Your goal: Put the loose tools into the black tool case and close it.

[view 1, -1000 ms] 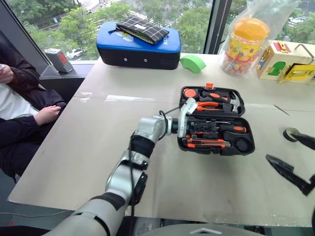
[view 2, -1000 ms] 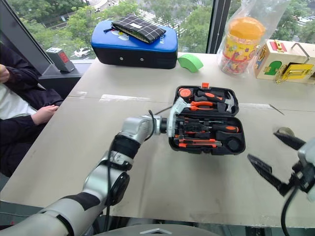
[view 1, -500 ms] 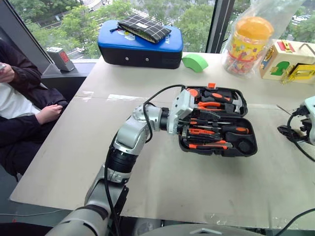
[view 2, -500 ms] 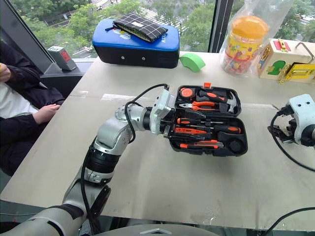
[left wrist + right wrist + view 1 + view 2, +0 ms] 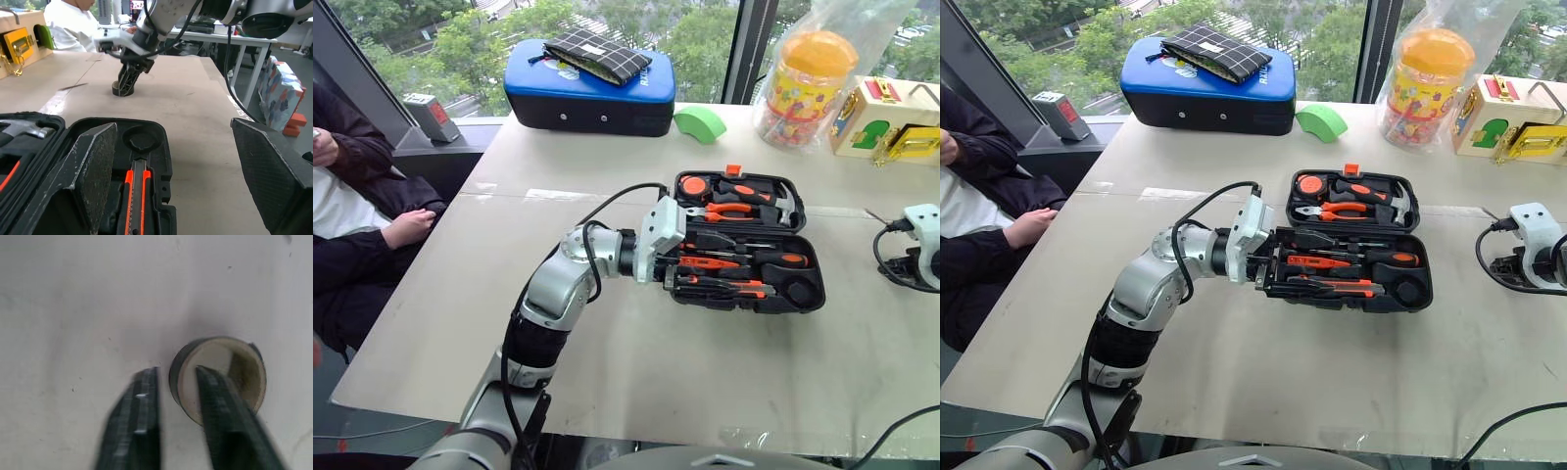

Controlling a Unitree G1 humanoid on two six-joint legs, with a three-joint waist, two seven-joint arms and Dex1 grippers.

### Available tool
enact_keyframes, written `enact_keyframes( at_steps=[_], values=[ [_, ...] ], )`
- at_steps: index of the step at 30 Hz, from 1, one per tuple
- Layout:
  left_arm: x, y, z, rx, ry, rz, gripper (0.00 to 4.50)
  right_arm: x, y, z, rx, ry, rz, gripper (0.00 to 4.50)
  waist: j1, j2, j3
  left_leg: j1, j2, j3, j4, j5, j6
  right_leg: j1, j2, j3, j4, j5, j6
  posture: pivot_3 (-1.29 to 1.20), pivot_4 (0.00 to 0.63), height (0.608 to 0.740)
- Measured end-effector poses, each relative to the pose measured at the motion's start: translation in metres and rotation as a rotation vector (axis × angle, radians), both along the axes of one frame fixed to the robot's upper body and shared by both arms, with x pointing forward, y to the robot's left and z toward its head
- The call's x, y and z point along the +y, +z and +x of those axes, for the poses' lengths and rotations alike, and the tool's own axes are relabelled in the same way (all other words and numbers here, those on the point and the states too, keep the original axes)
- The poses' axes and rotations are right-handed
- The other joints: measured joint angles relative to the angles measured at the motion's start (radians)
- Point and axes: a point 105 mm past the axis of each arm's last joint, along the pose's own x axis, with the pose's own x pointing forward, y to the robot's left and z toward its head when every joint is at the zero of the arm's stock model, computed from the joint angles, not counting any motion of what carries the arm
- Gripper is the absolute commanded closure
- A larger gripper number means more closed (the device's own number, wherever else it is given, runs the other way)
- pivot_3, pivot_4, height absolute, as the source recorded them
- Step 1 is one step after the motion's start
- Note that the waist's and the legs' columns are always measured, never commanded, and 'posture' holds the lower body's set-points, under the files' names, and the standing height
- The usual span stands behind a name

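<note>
Where head views crop it, right fingers (image 5: pixel 178 423) seemingly pinch the tape roll's (image 5: pixel 218 377) wall.

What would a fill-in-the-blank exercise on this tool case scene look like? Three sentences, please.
1. The black tool case lies ___ on the table.
2. The right end effector has one finger inside the tape roll and the other ___ it.
3. In the case, the round recess next to the utility knife is ___.

Missing words: open; outside; empty.
</note>
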Motion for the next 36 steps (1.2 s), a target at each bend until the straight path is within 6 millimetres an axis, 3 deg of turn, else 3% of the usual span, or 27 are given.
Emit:
enact_keyframes(
  at_steps=[6, 10, 16, 22, 28, 36],
  values=[
    [0.0, 0.002, -0.001, 0.018, -0.012, 0.005, 0.71, 0.001, 0.002, 0.0, -0.01, 0.023, 0.013, 4.46, 0.0, 0.0, 0.0, 0.0, 0.0, -0.001, 0.0, 0.0, 0.0, 0.0, 0.0, 0.0, 0.0, 0.0, 0.0, 0.0, 0.15, 0.74],
    [-0.002, 0.009, -0.001, 0.039, -0.019, -0.026, 0.71, 0.025, 0.025, -0.006, -0.11, 0.113, 0.092, 4.46, 0.001, 0.002, 0.0, -0.001, 0.0, -0.002, 0.0, 0.0, 0.0, 0.0, 0.0, -0.001, 0.001, 0.0, 0.0, 0.0, 0.15, 0.74],
    [0.032, 0.007, 0.005, 0.154, 0.051, -0.047, 0.71, 0.102, 0.075, -0.045, -0.2, 0.413, 0.077, 4.46, -0.008, 0.002, 0.0, 0.001, 0.003, -0.004, -0.001, 0.001, -0.002, 0.0, 0.0, -0.001, 0.002, 0.0, 0.0, 0.0, 0.15, 0.74],
    [0.066, 0.002, -0.002, 0.197, 0.075, -0.012, 0.71, 0.168, 0.069, -0.075, -0.185, 0.673, 0.087, 4.46, -0.001, -0.003, 0.003, 0.001, 0.0, -0.006, -0.001, 0.002, -0.004, 0.0, -0.002, -0.003, 0.003, 0.0, 0.001, 0.0, 0.15, 0.74],
    [0.08, -0.009, -0.011, 0.196, 0.072, 0.033, 0.71, 0.175, 0.061, -0.076, -0.179, 0.686, 0.055, 4.46, 0.0, -0.005, 0.003, 0.0, 0.0, -0.007, -0.001, 0.002, -0.004, 0.0, -0.004, -0.004, 0.0, 0.0, 0.0, 0.0, 0.15, 0.74],
    [0.078, -0.009, -0.016, 0.174, 0.082, 0.034, 0.71, 0.175, 0.048, -0.075, -0.118, 0.667, 0.091, 4.46, -0.003, -0.005, 0.004, -0.001, 0.0, -0.008, -0.002, 0.002, -0.004, 0.0, -0.003, -0.004, 0.0, -0.001, 0.0, 0.0, 0.15, 0.74]
  ],
)
